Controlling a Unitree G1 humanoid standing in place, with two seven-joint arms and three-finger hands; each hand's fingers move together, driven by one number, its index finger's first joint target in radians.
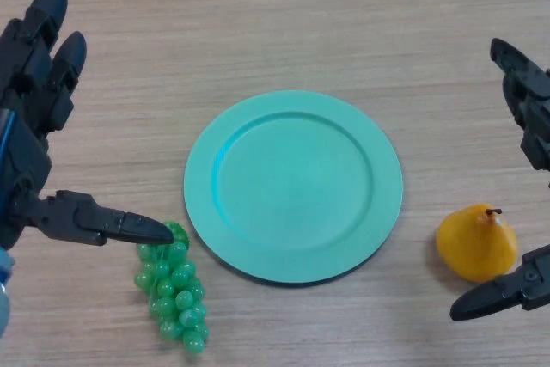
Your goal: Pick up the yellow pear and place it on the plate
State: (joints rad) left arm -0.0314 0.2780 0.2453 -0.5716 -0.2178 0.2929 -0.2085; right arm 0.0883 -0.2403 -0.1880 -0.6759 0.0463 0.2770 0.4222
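A yellow pear (477, 241) with a short brown stem lies on the wooden table at the lower right, just right of the teal plate (293, 186). The plate sits in the middle of the table with nothing on it. My right hand (526, 118) is open at the right edge. Its fingers reach above the pear and its thumb (503, 294) lies just below it, so the pear sits in the gap, untouched. My left hand (34, 83) is open at the left edge, holding nothing.
A bunch of green grapes (174, 286) lies at the lower left, beside the plate's rim. My left thumb tip (137, 229) hovers right at the top of the bunch.
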